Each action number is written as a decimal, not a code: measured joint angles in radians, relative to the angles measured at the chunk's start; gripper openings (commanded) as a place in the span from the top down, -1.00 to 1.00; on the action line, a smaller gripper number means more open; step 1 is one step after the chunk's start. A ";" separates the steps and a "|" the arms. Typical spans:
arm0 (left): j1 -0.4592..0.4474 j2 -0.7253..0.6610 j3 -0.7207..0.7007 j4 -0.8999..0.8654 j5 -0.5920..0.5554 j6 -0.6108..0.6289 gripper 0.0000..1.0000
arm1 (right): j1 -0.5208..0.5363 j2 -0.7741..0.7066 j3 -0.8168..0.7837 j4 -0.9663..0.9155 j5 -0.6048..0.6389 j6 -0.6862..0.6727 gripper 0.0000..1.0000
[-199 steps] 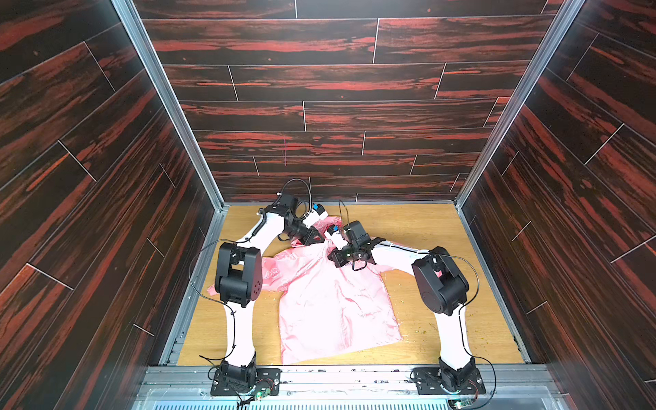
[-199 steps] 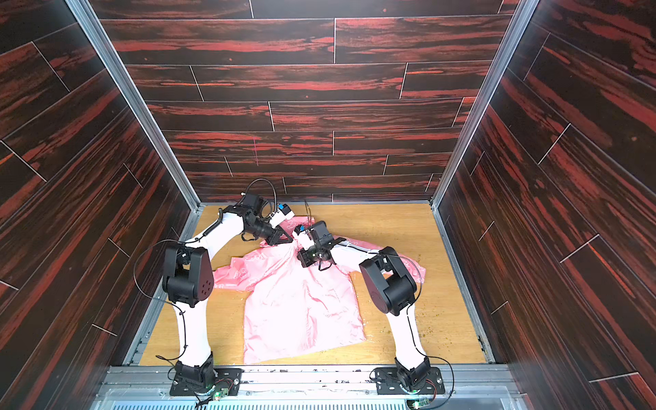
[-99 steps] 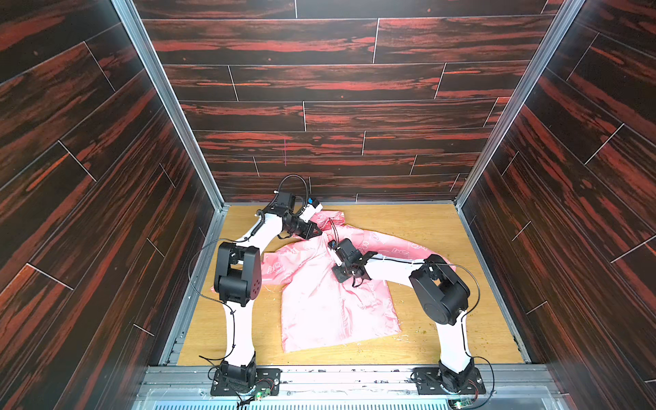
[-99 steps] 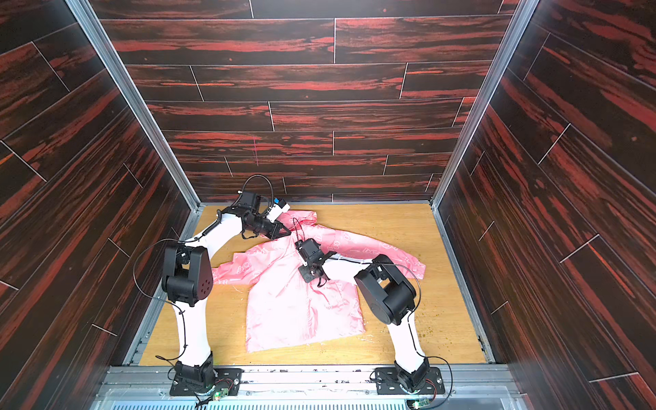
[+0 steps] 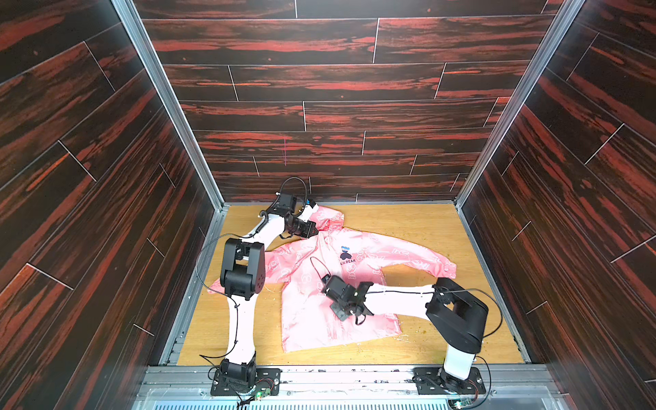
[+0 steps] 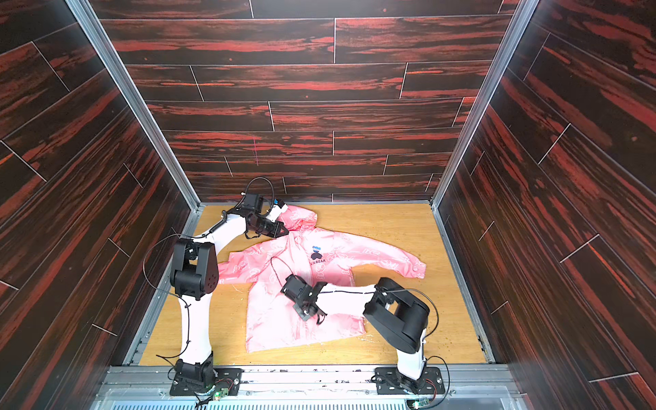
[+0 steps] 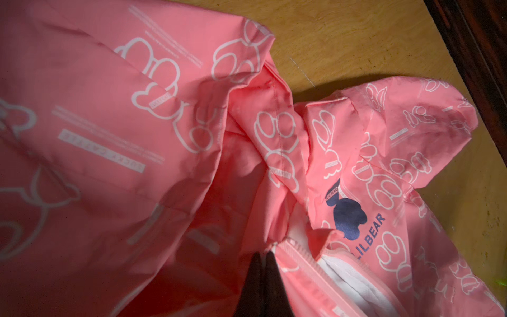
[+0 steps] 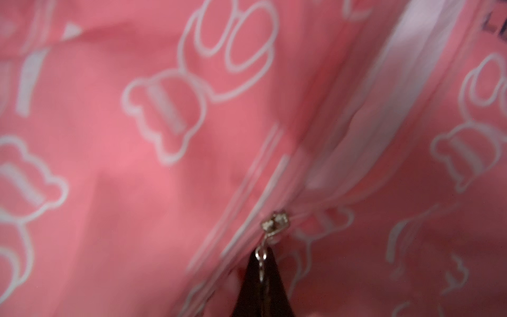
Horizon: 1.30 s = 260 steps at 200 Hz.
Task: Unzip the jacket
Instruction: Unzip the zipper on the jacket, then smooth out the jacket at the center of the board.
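Pinching both ends of the job here: we see the small shiny pink hooded jacket (image 5: 305, 319) lying front-up on the light wooden tabletop (image 5: 426, 220), hood (image 5: 328, 220) toward the back wall, hem toward the arm bases, sleeves spread to either side. The left gripper (image 7: 264, 263) has its dark tips pressed together on the jacket's collar edge, right at the top end of the pink zipper tape (image 7: 299, 255). We judge that this is an anchor, holding the cloth taut so the zip runs instead of bunching. The right gripper (image 8: 263, 263) is clamped on the small silver zipper pull (image 8: 262, 256), which hangs from the metal slider (image 8: 275, 219). Beyond the slider the two front edges are parted and the white lining (image 7: 343, 271) shows, so we judge the zip well over half open, with the hem stretch left. The dark bear logo reading LILBEAR (image 5: 346, 253) sits beside the open part. As for pose, the left arm reaches far out with its elbow raised and its forearm sloping down to the collar beside the hood. The right arm is folded, elbow out to its own side, white forearm running low across the jacket's lower front, wrist tipped down onto the zip line. The right wrist view is blurry, so the teeth under the slider can't be read.
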 measured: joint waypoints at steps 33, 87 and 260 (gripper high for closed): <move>0.001 0.029 0.022 0.013 -0.034 -0.009 1.00 | 0.132 -0.050 -0.041 -0.121 -0.016 0.125 1.00; 0.006 0.059 0.046 0.052 -0.088 -0.017 1.00 | 0.330 -0.112 -0.101 -0.276 -0.090 0.347 1.00; 0.024 -0.732 -0.557 0.391 -0.303 -0.081 -1.00 | -0.116 -0.417 0.086 -0.366 -0.309 0.269 -0.42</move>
